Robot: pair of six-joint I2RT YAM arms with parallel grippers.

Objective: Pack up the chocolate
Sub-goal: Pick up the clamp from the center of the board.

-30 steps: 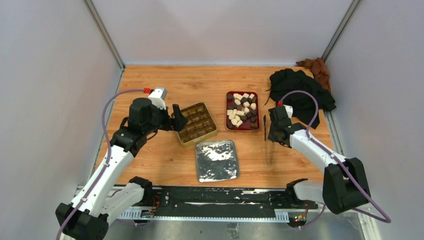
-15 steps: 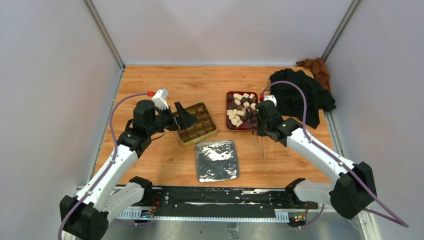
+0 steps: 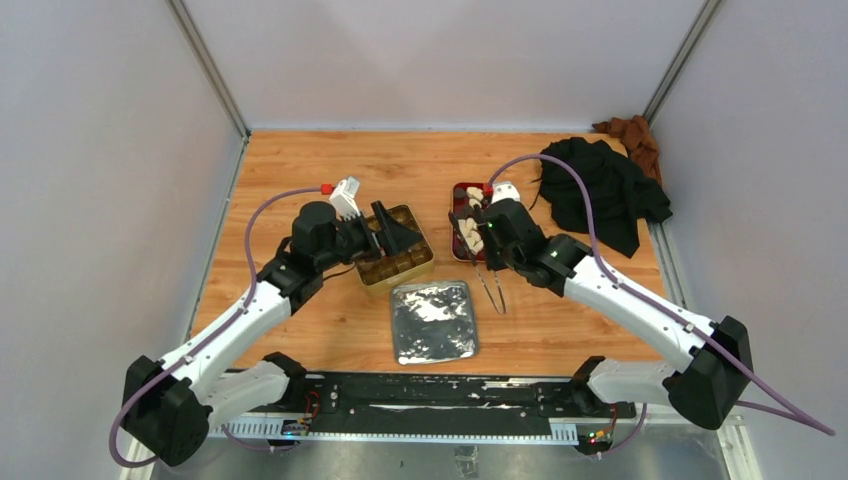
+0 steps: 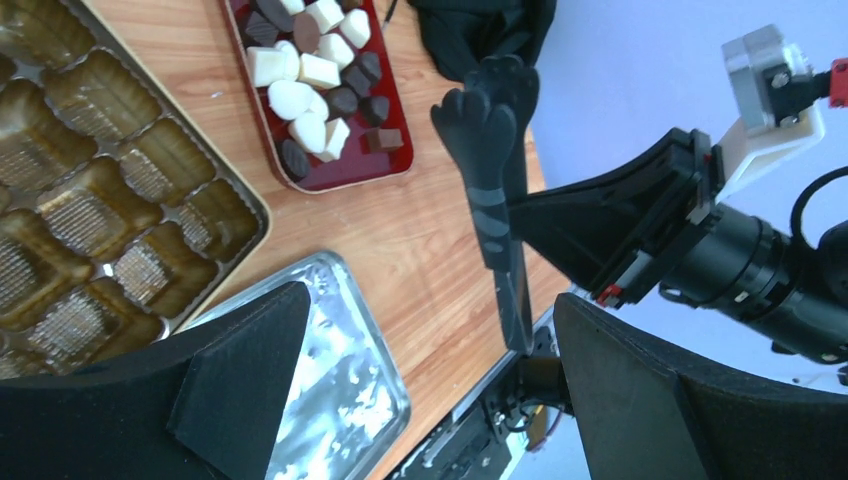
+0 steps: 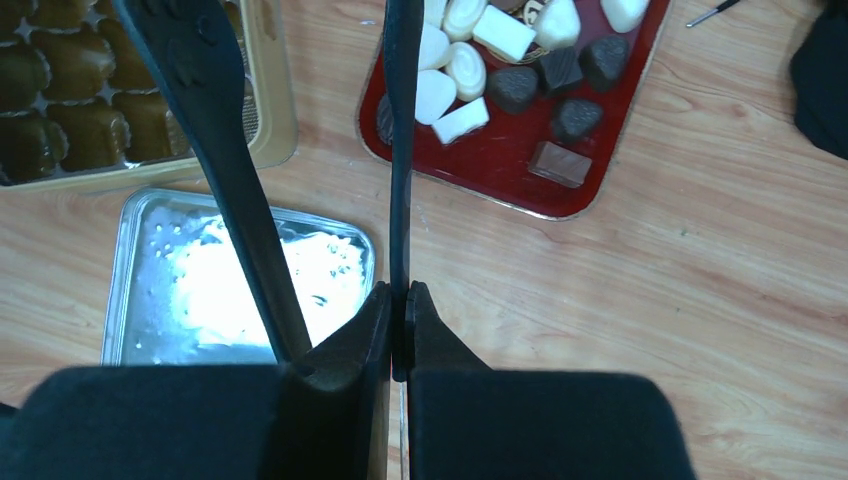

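Well, the chocolate [image 5: 500, 35] is a heap of little bits, some creamy white and some dark brown, and all the bits that show lie in the red tray [image 5: 480, 165]. The red tray sits on the wooden table [image 3: 300, 160], a little right of the middle. Just to its left is the gold tin [image 5: 270, 90], with rows of small brown cups inside it. In front of these two, nearer the arms, lies a shiny silver tray [image 3: 433, 325] with a white smear on it. The right claw [image 5: 400, 295] is squeezed tight on a pair of long black tongs [image 4: 492, 190]. It holds them up over the near left part of the red tray. The two legs of the tongs stand apart, and their ends are shaped like little paws. From the right wrist camera, one leg points at the red tray's left edge and the other leg points across the gold tin. The tongs have no chocolate between them. The left claw [image 3: 385, 238] is spread wide with nothing in it. It hangs over the gold tin and points toward the red tray. Far off at the back right of the table lie a black cloth [image 3: 600, 195] and a brown cloth [image 3: 630, 135], well apart from the trays.
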